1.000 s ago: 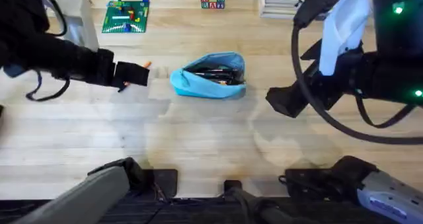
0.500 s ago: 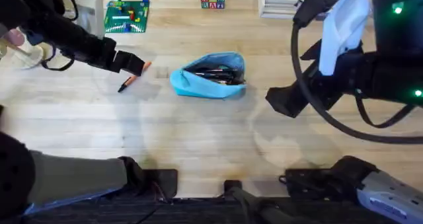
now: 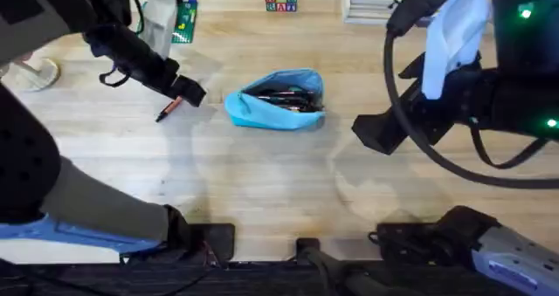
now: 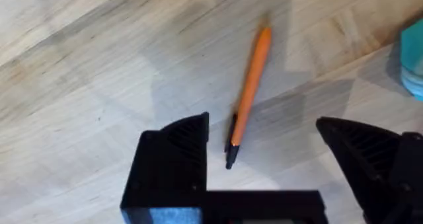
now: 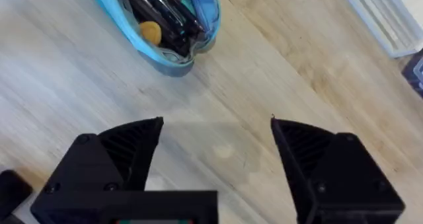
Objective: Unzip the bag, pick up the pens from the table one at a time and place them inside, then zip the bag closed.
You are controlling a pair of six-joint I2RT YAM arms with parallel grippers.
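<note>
My left claw [image 4: 261, 161] spread open over the orange pen [image 4: 248, 97] lying on the counter [image 3: 262, 182], unzipped bag [image 3: 278, 99] at three o'clock of the pen, my right claw [image 5: 215, 151] open, empty.

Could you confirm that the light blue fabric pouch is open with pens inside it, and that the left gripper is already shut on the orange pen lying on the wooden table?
Not quite: the left gripper is open, its fingers either side of the orange pen, as the left wrist view shows. The rest holds: the light blue fabric pouch is open with pens inside, and the orange pen lies on the wooden table.
</note>
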